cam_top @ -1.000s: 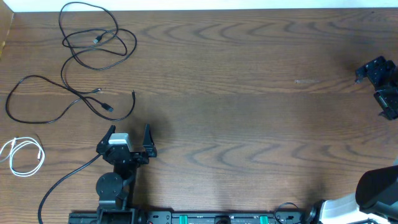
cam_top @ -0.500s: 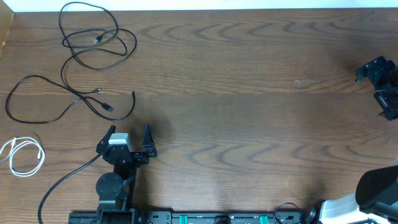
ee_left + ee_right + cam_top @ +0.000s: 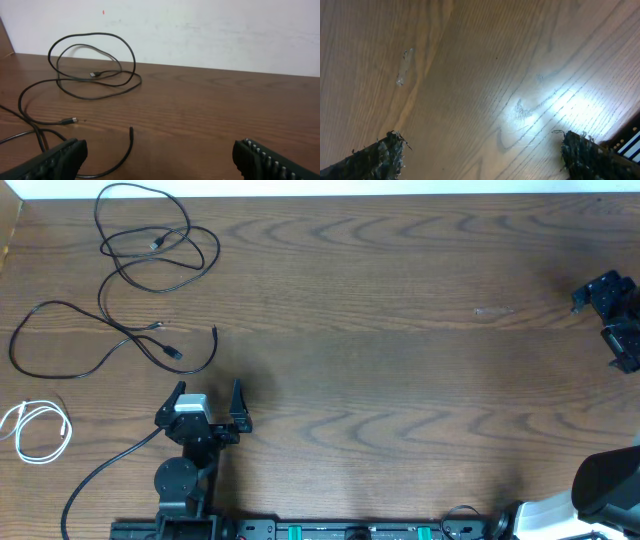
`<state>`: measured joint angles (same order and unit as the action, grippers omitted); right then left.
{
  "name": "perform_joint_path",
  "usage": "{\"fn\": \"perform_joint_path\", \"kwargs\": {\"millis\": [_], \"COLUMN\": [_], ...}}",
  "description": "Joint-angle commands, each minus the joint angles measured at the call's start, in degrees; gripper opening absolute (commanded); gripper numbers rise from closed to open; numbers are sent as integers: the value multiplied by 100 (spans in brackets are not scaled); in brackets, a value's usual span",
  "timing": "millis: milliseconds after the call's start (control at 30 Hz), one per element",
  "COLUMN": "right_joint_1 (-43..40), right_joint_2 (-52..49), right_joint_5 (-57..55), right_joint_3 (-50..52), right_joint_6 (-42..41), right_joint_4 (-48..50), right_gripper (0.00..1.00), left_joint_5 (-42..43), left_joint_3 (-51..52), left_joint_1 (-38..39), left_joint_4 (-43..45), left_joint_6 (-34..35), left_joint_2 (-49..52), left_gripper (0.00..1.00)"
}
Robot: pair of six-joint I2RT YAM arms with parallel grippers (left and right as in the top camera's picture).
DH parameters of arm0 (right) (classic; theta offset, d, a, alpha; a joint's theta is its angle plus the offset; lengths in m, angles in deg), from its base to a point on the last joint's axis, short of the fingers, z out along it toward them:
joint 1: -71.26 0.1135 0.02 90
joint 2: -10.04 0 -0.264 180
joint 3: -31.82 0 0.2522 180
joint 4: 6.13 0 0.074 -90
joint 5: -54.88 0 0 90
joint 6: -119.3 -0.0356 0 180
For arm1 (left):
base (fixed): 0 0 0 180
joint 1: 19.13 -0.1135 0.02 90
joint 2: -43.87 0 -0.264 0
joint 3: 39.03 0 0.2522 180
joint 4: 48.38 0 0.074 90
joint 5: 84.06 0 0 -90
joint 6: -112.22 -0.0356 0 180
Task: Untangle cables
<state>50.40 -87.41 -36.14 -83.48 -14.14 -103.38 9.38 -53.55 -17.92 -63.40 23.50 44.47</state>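
Two long black cables lie at the far left of the table. One black cable (image 3: pixel 150 240) forms loops at the back left; it also shows in the left wrist view (image 3: pixel 95 75). The other black cable (image 3: pixel 100 345) runs nearer, its end curving by my left gripper (image 3: pixel 208 392); that end shows in the left wrist view (image 3: pixel 127 150). A short white cable (image 3: pixel 38 430) is coiled at the left edge. My left gripper (image 3: pixel 160 155) is open and empty, just short of the cable end. My right gripper (image 3: pixel 607 305) is open and empty at the far right (image 3: pixel 485 155), above bare wood.
A thicker black arm cable (image 3: pixel 100 470) runs from the left arm's wrist to the front edge. A white wall (image 3: pixel 200 30) stands behind the table's back edge. The right arm's base (image 3: pixel 600 490) sits at the front right corner.
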Motion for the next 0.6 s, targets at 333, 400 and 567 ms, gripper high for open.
{"fn": "perform_joint_path", "kwargs": {"millis": [333,400,567], "right_joint_1": [9,9,63], "right_joint_2": [7,17,214], "right_joint_5": [-31,-31,-33], "right_joint_3": [0,0,0], "right_joint_6": [-66,-66,-66], "right_joint_4": [-7,-7,-4], "right_gripper": [99,99,99], "left_joint_5": [-28,-28,-28], "left_joint_3": [52,52,52], "left_joint_1": [-28,-28,-28], "left_joint_4": [-262,-262,-262], "left_joint_6": [7,7,7], "left_joint_2": [-37,-37,-37], "left_gripper": [98,98,98]}}
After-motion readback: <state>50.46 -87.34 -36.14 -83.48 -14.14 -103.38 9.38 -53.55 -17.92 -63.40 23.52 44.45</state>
